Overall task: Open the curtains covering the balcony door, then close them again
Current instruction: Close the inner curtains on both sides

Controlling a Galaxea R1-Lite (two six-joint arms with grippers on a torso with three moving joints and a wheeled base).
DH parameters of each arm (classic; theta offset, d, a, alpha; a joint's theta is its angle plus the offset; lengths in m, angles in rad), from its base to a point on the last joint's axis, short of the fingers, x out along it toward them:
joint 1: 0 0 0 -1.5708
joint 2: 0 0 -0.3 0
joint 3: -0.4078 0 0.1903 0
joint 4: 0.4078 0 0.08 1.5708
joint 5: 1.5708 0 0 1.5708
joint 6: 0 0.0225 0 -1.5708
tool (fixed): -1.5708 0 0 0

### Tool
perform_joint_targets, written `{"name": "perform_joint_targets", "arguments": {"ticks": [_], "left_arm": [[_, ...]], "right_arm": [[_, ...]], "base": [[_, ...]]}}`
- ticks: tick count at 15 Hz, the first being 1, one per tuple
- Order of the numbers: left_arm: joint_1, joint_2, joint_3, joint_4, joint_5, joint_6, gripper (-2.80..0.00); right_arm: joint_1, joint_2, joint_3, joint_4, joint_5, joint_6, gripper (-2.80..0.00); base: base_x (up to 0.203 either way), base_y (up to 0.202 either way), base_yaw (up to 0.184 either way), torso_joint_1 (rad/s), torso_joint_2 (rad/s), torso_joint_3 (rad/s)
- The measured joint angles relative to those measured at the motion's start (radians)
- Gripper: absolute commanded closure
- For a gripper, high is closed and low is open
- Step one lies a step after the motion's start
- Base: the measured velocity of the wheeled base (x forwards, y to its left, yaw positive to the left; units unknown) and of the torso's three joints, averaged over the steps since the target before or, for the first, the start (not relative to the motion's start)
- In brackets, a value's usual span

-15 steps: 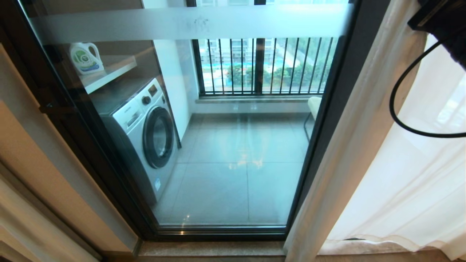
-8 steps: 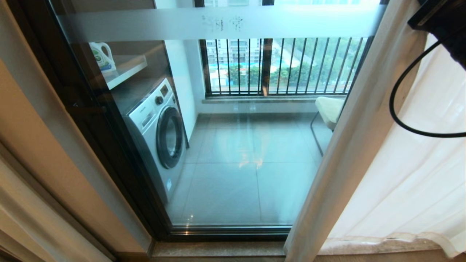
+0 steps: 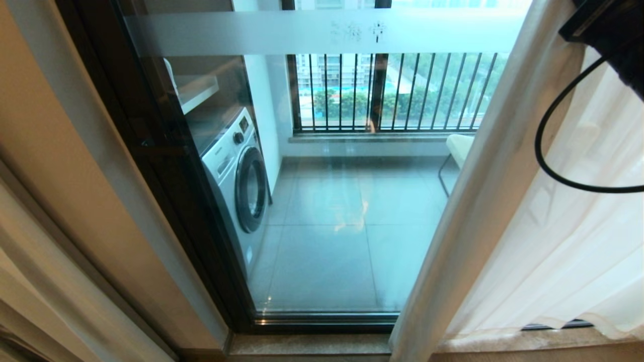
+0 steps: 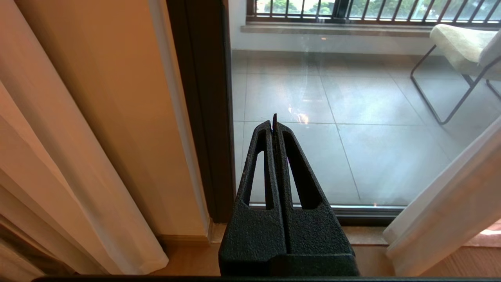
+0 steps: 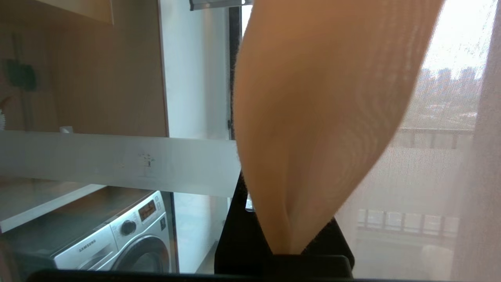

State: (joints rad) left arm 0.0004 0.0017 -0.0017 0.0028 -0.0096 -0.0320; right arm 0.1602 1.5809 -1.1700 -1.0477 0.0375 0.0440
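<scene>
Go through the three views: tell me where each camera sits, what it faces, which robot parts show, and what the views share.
Head view: high, looking down through the balcony door at a washing machine; the right arm's black housing shows at the top corner.
Left wrist view: low, behind the left gripper, shut and empty, facing the door's bottom.
Right wrist view: behind the right gripper, shut on the curtains.
Shared: door glass in all; the washing machine in head and right wrist views.
</scene>
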Motion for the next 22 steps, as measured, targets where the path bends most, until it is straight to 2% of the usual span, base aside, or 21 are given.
{"name": "perform_joint_targets", "arguments": {"ticks": [10,15,18,22], "left_arm": [[0.001,0.000,0.000,0.000,-0.001,0.000,0.00],[0.001,0.000,0.000,0.000,-0.001,0.001,0.00],[0.001,0.000,0.000,0.000,-0.001,0.000,0.00],[0.001,0.000,0.000,0.000,-0.001,0.000,0.00]], "right_arm": [[-0.001,-0.006,0.002,-0.001,-0.002,-0.002,0.00],[0.007,-0.008,0.012,-0.002,-0.001,-0.042,0.00],[0.035,-0.008,0.013,0.003,-0.002,-0.064,0.00],[0.117,-0.003,-0.016,0.013,-0.005,-0.072,0.00]], "base": [[0.000,0.000,0.000,0.000,0.00,0.000],[0.000,0.000,0.000,0.000,0.00,0.000],[0.000,0.000,0.000,0.000,0.00,0.000],[0.000,0.000,0.000,0.000,0.00,0.000]]}}
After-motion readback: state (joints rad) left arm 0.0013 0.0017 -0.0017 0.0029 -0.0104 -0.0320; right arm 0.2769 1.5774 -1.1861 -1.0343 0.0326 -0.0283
